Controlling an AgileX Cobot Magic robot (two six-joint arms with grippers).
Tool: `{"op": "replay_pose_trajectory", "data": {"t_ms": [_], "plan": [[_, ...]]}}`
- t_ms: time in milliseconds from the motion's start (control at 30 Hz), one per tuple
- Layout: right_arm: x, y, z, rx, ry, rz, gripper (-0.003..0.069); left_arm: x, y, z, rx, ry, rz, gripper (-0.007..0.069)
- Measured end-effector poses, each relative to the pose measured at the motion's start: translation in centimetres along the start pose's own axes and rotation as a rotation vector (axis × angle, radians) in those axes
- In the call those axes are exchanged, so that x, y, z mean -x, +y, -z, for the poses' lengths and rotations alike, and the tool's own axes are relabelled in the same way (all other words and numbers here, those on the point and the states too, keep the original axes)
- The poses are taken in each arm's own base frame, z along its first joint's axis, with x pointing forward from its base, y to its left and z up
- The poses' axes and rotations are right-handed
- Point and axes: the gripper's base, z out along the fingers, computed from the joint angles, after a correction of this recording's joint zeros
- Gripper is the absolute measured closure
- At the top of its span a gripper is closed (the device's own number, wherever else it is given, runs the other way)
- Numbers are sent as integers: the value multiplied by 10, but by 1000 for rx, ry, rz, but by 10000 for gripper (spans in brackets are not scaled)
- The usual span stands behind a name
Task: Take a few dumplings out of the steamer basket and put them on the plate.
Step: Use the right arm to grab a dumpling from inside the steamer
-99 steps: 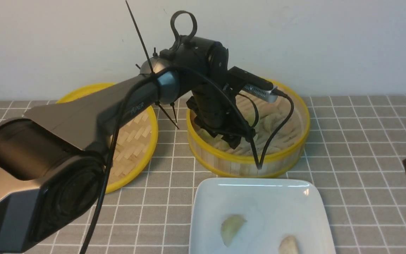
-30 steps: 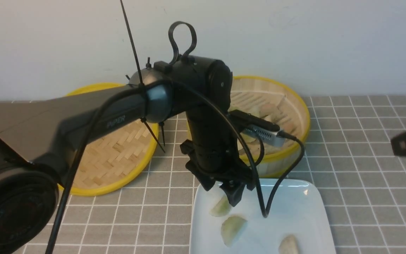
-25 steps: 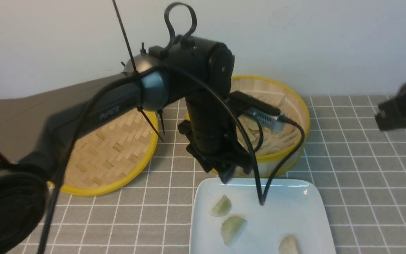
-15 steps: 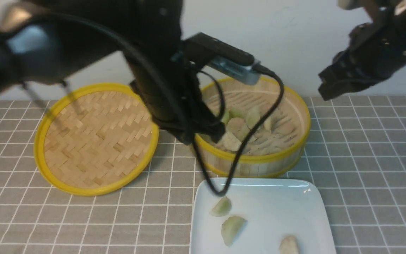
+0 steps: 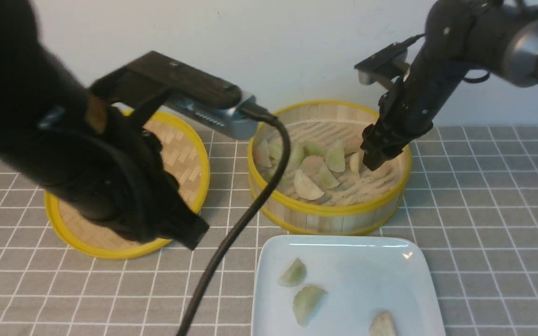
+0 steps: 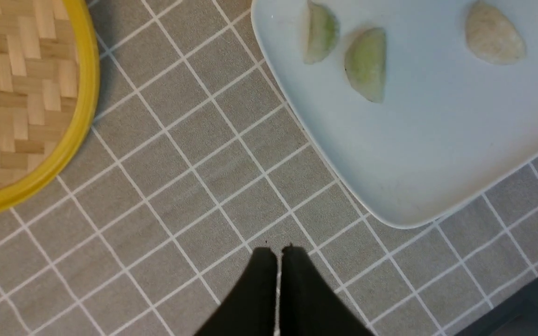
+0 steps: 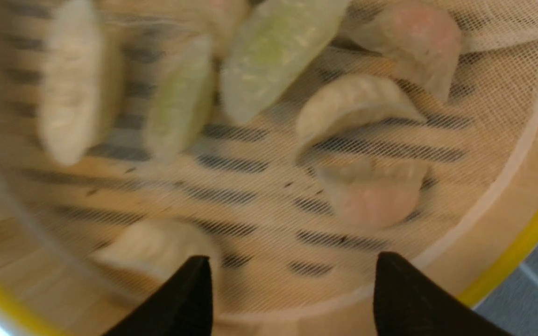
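Observation:
The steamer basket (image 5: 329,219) holds several dumplings (image 5: 307,186) on a mesh liner. My right gripper (image 5: 372,161) hangs open inside its right side, over bare mesh (image 7: 292,263), with nothing between its fingers. A pinkish dumpling (image 7: 371,196) and a cream one (image 7: 353,105) lie just ahead of it. Three dumplings rest on the white plate (image 5: 371,275): two green (image 5: 292,273) (image 5: 307,303) and one cream (image 5: 383,324). My left gripper (image 6: 277,252) is shut and empty above the tiled cloth, left of the plate (image 6: 414,154).
The shallow woven lid (image 5: 180,154) with a yellow rim lies left of the basket, partly behind my left arm (image 5: 87,154). That arm's black cable (image 5: 231,233) hangs between the lid and the plate. A wall stands close behind the basket.
My left gripper left a green dumpling on the plate, shut, and pulled back to the left. My right arm swung in from the right over the basket and opened its jaws.

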Motion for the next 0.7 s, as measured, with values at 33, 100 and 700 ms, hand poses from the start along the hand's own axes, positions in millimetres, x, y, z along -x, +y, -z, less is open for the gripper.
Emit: {"op": "replay_pose_trajectory", "data": {"t_ms": [33, 100, 700], "plan": [[1, -2, -6, -6, 10, 4, 216, -3, 0, 4, -1, -10, 4, 629], [5, -6, -16, -24, 18, 14, 209, -8, 0, 12, -1, -28, 14, 629], [7, -14, -64, -67, 63, -63, 309, -21, -1, 38, -3, -112, 22, 629]]}}
